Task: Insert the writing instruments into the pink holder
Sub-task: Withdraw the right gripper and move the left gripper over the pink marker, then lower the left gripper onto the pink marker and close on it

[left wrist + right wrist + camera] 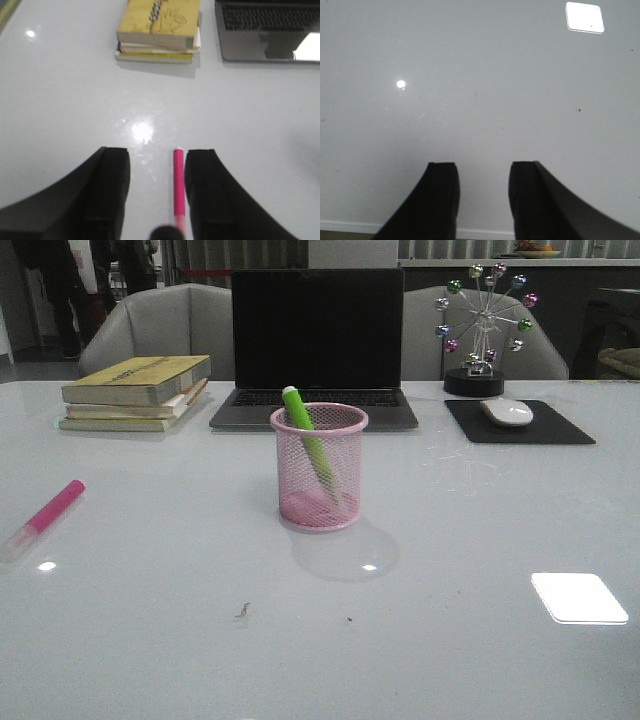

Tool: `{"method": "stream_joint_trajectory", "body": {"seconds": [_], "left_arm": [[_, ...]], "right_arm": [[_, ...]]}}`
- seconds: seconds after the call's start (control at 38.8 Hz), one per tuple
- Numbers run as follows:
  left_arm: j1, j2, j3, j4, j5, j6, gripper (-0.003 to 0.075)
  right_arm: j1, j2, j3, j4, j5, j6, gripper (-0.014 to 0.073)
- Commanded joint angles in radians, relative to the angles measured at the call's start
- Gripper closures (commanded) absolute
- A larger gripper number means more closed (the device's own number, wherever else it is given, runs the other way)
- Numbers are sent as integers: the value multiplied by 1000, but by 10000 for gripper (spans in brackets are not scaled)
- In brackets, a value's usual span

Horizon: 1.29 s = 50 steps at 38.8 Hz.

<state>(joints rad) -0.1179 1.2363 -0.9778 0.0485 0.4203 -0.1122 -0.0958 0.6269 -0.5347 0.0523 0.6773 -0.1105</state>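
Left wrist view settles what the coming grasp turns on: the pink highlighter (178, 187) lies flat on the counter (65, 100) between the spread fingers of the left tool (156, 192), off-centre and close beside one finger, its long axis running along the fingers' line, but the fingers are still well above it. That tool is partly open and holds nothing. The right tool (484, 195) is likewise open and empty over bare counter, so the left arm is the nearer.

From the front, this marker (45, 517) lies near the counter's left edge, well apart from the pink holder (319, 466) at centre, where the green highlighter (308, 440) already leans. Open counter lies between them; books (135, 392) and laptop (316, 345) stand farther back.
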Motion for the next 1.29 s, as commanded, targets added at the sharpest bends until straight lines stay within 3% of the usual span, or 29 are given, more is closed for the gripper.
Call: {"method": "stream_joint_trajectory", "body": {"seconds": [0.0,0.26,0.77,1.26], "left_arm": [[-45,61,-95,-11,6,-5,366],[-85,267,-210,-20,134,-5,366],[-83,529,-332,-20,145,-7,366],[-79,660,-348,-22,138,-7,365]], "right_arm": [[-4,-3,-25,3,-59,-2,218],[-4,-3,-25,3,-59,-2,218],[-4,-3,-25,3,-59,-2,218],[-4,-3,-25,3,-59,-2,218]]}}
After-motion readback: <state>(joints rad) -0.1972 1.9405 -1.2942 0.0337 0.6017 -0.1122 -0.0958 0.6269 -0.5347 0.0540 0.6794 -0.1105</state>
